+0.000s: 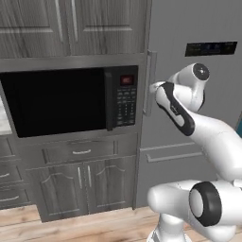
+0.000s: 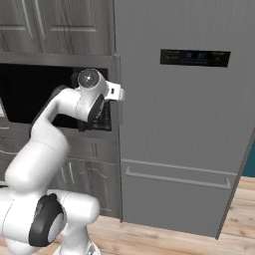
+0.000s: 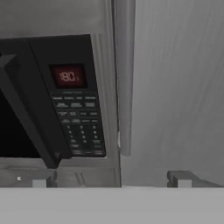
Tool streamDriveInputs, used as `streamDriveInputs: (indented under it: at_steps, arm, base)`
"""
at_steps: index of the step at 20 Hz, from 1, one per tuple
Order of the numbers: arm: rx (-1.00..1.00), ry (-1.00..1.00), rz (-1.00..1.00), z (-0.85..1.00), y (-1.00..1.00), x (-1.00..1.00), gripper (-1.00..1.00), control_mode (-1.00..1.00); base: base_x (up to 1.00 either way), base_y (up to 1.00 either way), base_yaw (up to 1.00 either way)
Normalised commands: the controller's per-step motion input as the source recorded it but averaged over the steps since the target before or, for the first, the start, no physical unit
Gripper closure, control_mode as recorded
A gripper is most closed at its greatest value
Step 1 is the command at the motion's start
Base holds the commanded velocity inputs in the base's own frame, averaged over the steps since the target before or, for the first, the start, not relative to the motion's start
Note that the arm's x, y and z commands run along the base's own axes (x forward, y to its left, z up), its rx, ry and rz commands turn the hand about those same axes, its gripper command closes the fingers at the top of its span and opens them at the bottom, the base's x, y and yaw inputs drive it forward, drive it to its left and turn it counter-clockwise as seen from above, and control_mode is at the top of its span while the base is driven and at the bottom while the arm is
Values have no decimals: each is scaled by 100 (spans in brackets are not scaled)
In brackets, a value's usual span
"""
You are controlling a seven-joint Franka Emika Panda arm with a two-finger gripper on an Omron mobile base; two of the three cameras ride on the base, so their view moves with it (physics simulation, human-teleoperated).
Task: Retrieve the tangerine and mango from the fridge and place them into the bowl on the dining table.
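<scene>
Farthest left, grey wood-grain cabinets [image 1: 71,21] above and drawers and doors [image 1: 80,182] below, over a pale plank floor [image 1: 71,222]; between them a black microwave [image 1: 66,101] set into the cabinetry, its keypad and small red display [image 3: 68,77] at the right edge, digits reading about 180; next, just right of the microwave, the fridge [image 2: 179,124], tall, light grey, flat-fronted and closed, with a dark display panel [image 2: 195,57] high on the upper door and a horizontal bar handle [image 2: 177,178] across the lower section; a slim vertical handle [image 3: 124,78] running down the left edge of the upper door, right beside the microwave keypad; white arm reaching up from the base with the tool [image 2: 117,92] held close in front of that vertical handle, near its lower half; fingers [image 3: 186,178] spread apart at the bottom of the hand view, one below the microwave and one below the fridge door, with the handle's lower end above the gap and nothing pinched between them; from the base views, cannot tell whether touching the handle or just short of it.
</scene>
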Motion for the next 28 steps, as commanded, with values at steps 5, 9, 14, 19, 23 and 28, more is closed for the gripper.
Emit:
streamDriveInputs:
  at_steps: [5, 9, 14, 19, 23, 28]
  arm:
    - [0, -12, 0, -10, -2, 47, -100, -100]
    - [1, -3, 0, -3, -3, 52, -100, -100]
    - [3, 2, 0, 0, -18, 64, -100, -100]
    - [1, 0, 0, 0, -19, 58, -100, -100]
    - [0, 0, 0, -3, -3, 61, -100, -100]
    - [0, 0, 0, -16, 0, 59, -100, -100]
  base:
    - [0, 0, 0]
    - [0, 0, 0]
    - [0, 0, 0]
    - [0, 0, 0]
    - [0, 0, 0]
    - [0, 0, 0]
